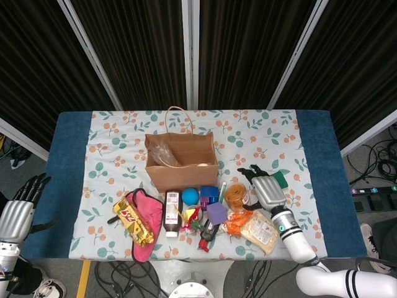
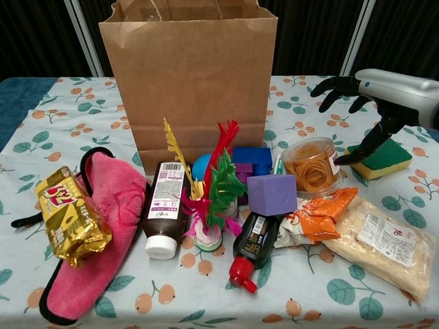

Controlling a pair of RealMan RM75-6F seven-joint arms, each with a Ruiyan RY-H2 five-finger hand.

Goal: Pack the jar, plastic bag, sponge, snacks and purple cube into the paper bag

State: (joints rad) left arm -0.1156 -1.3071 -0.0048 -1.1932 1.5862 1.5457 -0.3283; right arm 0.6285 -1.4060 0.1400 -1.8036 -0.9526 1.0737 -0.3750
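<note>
The brown paper bag [image 1: 186,162] [image 2: 188,75] stands open mid-table with a clear plastic bag [image 1: 162,154] inside. In front of it are the jar of rubber bands [image 1: 235,195] [image 2: 312,166], the purple cube [image 1: 216,212] [image 2: 271,194], an orange snack packet [image 1: 239,221] [image 2: 319,214], a beige snack packet [image 1: 262,232] [image 2: 384,243] and a gold snack [image 1: 133,222] [image 2: 68,214]. The green-and-yellow sponge [image 1: 281,179] [image 2: 378,157] lies right of the jar. My right hand [image 1: 263,187] [image 2: 374,92] hovers with fingers spread above the jar's right side, thumb pointing down between jar and sponge, holding nothing. My left hand [image 1: 22,205] hangs off the table's left edge, fingers apart.
A pink cloth [image 1: 147,217] [image 2: 103,226], a brown bottle [image 1: 172,213] [image 2: 163,205], a blue ball [image 1: 190,197], blue blocks [image 1: 209,192] [image 2: 251,160], a feathered toy [image 2: 214,188] and a small red-capped bottle [image 2: 248,250] crowd the front of the flowered tablecloth [image 1: 118,143].
</note>
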